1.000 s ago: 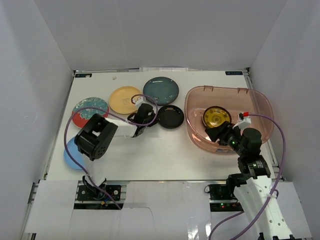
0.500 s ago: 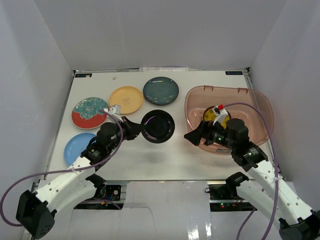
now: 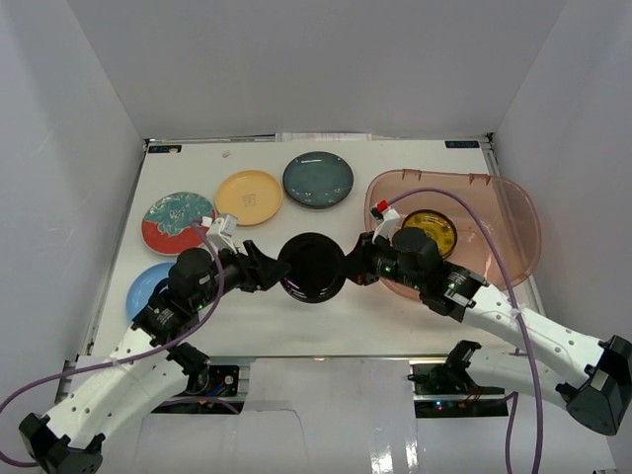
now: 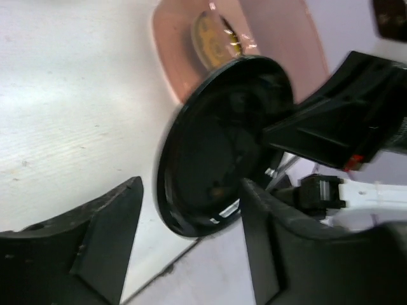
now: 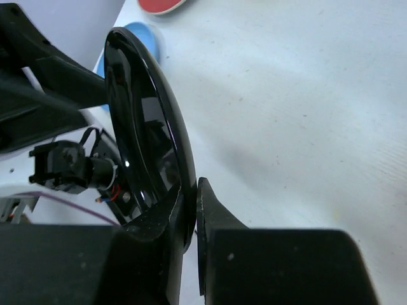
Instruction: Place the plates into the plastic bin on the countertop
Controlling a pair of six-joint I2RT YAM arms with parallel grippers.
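A black plate [image 3: 313, 267] hangs tilted on edge above the middle of the countertop [image 3: 326, 331], between my two grippers. My right gripper [image 3: 357, 269] is shut on its right rim; in the right wrist view its fingers [image 5: 194, 190] pinch the plate's edge [image 5: 137, 127]. On the plate's left side my left gripper [image 3: 267, 269] stands open. Its fingers [image 4: 191, 190] straddle the rim of the black plate [image 4: 222, 140] without pressing it. The plastic bin [image 3: 513, 212] sits at the right and holds a yellow plate [image 3: 430, 229].
Other plates lie on the left half of the countertop: a yellow-orange one [image 3: 249, 197], a dark teal one [image 3: 318, 179], a red-and-teal patterned one [image 3: 176, 221] and a light blue one [image 3: 146, 286] partly under my left arm. Pale walls close in on three sides.
The left arm lifted the black plate up off the countertop. The right gripper came out of the bin and shut on the plate's rim, and the left jaws opened.
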